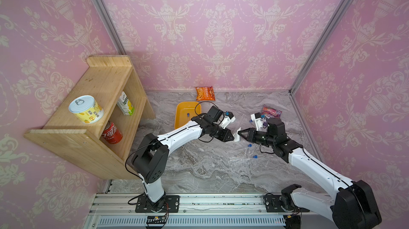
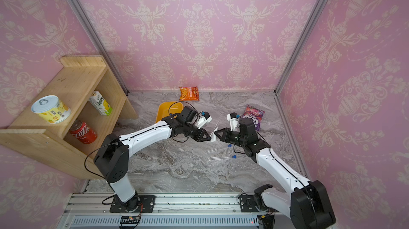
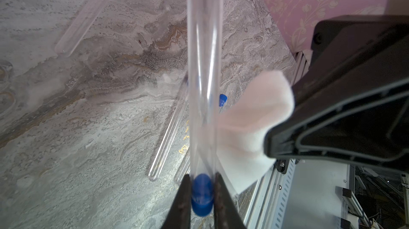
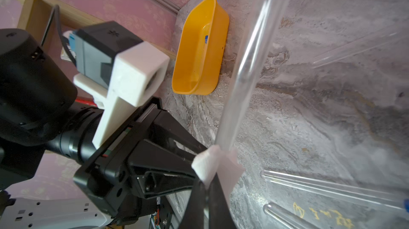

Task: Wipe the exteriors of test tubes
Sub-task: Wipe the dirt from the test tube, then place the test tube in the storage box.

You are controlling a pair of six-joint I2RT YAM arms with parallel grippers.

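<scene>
The test tube is held off the marble table between my two grippers. Only the left wrist view shows its blue cap, pinched in the narrow jaws of my left gripper. My right gripper is clamped tight on the white wipe, which the right wrist view shows folded around the tube. In both top views, other tubes lie on the table nearby. The yellow tray sits beyond my left arm.
</scene>
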